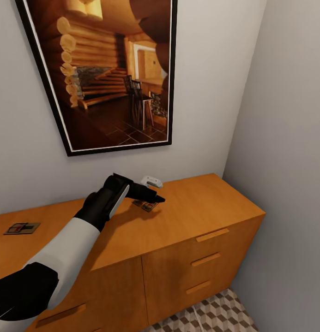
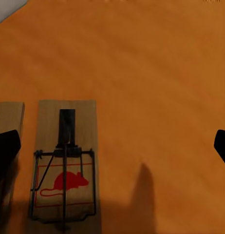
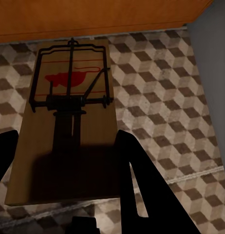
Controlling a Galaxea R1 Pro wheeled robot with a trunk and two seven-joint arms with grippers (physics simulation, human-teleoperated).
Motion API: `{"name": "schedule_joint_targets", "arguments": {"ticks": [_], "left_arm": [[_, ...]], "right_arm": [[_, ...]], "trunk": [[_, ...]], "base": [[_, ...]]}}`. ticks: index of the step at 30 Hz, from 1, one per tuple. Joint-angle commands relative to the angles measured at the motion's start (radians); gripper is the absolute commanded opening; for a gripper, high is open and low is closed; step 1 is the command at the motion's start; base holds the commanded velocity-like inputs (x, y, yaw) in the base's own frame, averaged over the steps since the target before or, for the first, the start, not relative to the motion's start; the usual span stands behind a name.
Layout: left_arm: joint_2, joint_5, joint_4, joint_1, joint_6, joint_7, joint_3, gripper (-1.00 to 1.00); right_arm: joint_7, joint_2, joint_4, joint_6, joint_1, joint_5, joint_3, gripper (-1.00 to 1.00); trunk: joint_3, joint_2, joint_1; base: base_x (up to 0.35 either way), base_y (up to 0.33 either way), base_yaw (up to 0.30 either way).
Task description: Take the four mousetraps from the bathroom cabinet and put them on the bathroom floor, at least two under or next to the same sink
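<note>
- Closest to me, my right gripper (image 3: 68,161) pinches 1 mousetrap (image 3: 68,122) between its 2 black fingers (image 3: 141,185): a flat tan wooden board with a dark wire bar and spring and a red mouse printed inside a red outline.
- That trap hangs above the bathroom floor (image 3: 171,112), whose tiles carry a brown, beige and white cube pattern with thin pale grout lines; the orange-brown base of the cabinet (image 3: 93,14) runs along the far edge of the tiles.
- My left gripper (image 1: 153,199) reaches over the cabinet (image 1: 192,216) top, its 2 dark fingers spread wide apart with nothing between them.
- Just under that gripper a second mousetrap (image 2: 66,168) lies flat on the smooth wood, same tan board, black wire and red mouse; the edge of a third mousetrap (image 2: 8,122) lies right beside it.
- Further along the top, toward my left, a fourth mousetrap (image 1: 22,228) lies flat near the wall, well apart from the others.
- The cabinet is low and wide, with drawer fronts bearing wooden bar handles (image 1: 212,234).
- A small white object (image 1: 151,181) shows behind my left gripper; I cannot tell what it is.
- On the pale wall above hangs a black-framed picture (image 1: 104,74) of a log-cabin interior.
</note>
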Motion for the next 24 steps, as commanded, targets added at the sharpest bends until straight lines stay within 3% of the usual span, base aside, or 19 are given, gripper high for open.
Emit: {"name": "schedule_joint_targets", "arguments": {"ticks": [1,24], "left_arm": [[0.000,0.000,0.001,0.000,0.001,-0.002,0.000,1.00],[-0.009,0.000,0.039,0.000,-0.014,-0.003,-0.002,1.00]], "right_arm": [[-0.003,0.000,0.001,-0.003,-0.001,0.007,-0.005,-1.00],[-0.003,0.000,0.001,-0.003,-0.001,0.007,-0.005,-1.00]], "trunk": [[-0.001,-0.001,0.000],[-0.001,-0.001,0.000]], "base": [[0.000,0.000,0.000],[0.000,0.000,0.000]]}}
